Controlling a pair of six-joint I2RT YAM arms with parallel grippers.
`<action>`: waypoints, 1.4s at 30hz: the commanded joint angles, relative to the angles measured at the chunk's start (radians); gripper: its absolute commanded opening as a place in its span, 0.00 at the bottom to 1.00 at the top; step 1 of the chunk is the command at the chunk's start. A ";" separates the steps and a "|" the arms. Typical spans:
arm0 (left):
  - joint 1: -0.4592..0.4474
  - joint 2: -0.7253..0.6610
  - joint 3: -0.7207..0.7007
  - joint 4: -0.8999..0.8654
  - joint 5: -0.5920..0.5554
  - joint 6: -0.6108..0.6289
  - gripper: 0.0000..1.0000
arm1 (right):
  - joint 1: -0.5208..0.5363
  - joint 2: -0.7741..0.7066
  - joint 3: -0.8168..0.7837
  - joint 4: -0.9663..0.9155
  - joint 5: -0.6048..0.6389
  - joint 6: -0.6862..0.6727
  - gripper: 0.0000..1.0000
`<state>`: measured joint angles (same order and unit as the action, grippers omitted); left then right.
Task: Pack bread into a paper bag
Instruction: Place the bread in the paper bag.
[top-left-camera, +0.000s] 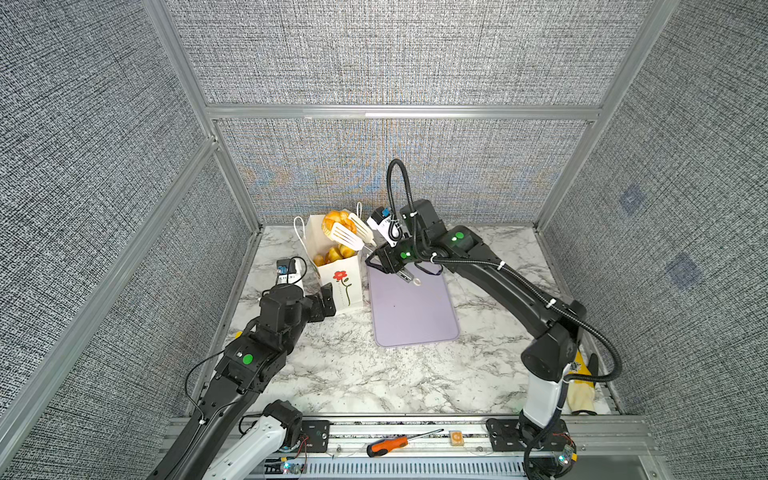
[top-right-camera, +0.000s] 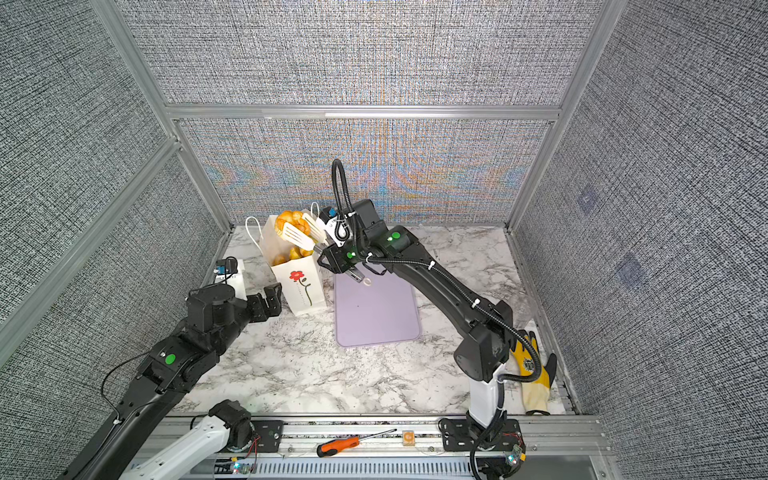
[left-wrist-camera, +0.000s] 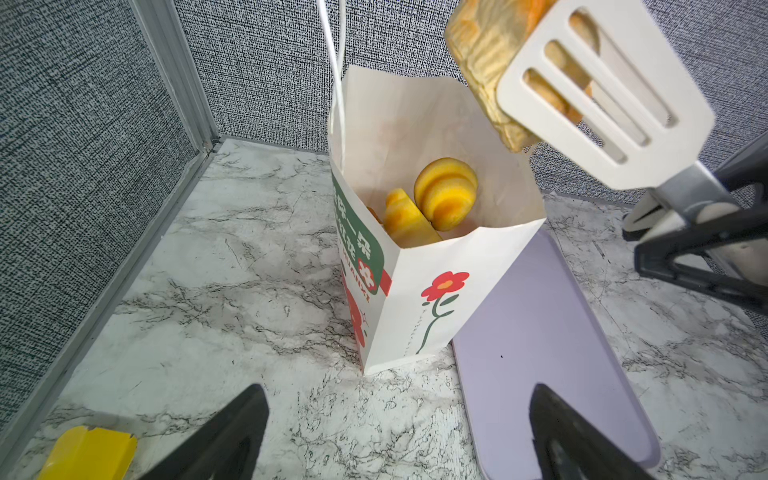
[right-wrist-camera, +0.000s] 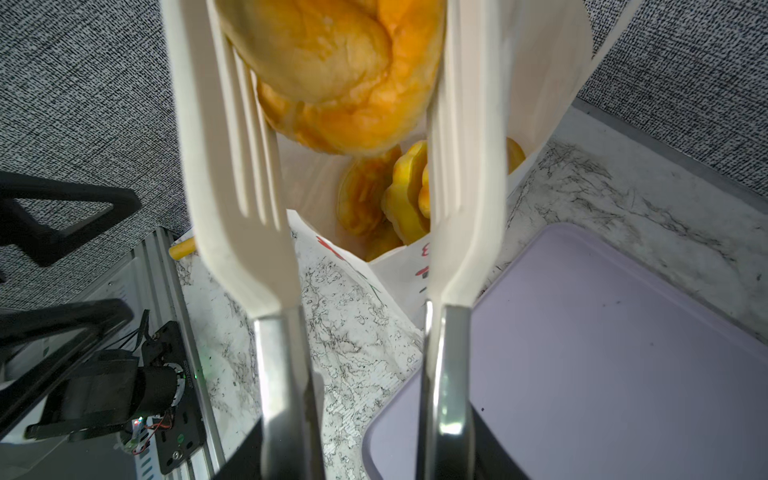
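Observation:
The white paper bag (top-left-camera: 341, 286) (top-right-camera: 302, 291) (left-wrist-camera: 436, 299) stands open at the back left of the table, a red flower printed on it. Several golden pieces of bread (top-left-camera: 336, 253) (left-wrist-camera: 444, 199) (right-wrist-camera: 399, 195) lie inside. My right gripper (top-left-camera: 380, 255) (top-right-camera: 328, 255) (right-wrist-camera: 365, 440) is shut on the metal handles of white slotted tongs (top-left-camera: 349, 237) (left-wrist-camera: 582, 104) (right-wrist-camera: 241, 208). The tongs pinch a golden piece of bread (top-left-camera: 334, 222) (top-right-camera: 291, 222) (left-wrist-camera: 482, 62) (right-wrist-camera: 332, 70) just above the bag's mouth. My left gripper (top-left-camera: 325, 302) (top-right-camera: 268, 300) (left-wrist-camera: 399, 432) is open beside the bag's near left side, not touching it.
A flat lilac tray (top-left-camera: 415, 307) (top-right-camera: 374, 311) (right-wrist-camera: 602, 353) lies right of the bag on the marble table. A yellow glove (top-right-camera: 530, 374) lies at the right edge. An orange screwdriver (top-left-camera: 386, 445) rests on the front rail. Grey walls close three sides.

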<state>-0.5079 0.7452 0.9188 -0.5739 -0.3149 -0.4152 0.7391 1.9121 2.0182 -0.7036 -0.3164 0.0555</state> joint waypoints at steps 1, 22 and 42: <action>0.002 -0.006 -0.004 0.005 -0.005 0.012 0.99 | 0.000 0.018 0.031 -0.029 0.034 -0.015 0.51; 0.001 -0.012 -0.006 -0.001 -0.011 0.007 0.99 | 0.005 0.008 0.086 -0.060 0.045 -0.029 0.65; 0.001 0.021 0.002 0.015 -0.017 0.004 0.99 | -0.040 -0.383 -0.350 0.058 0.237 -0.041 0.65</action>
<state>-0.5079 0.7635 0.9127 -0.5709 -0.3229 -0.4164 0.7063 1.5616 1.7084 -0.7185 -0.1307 0.0010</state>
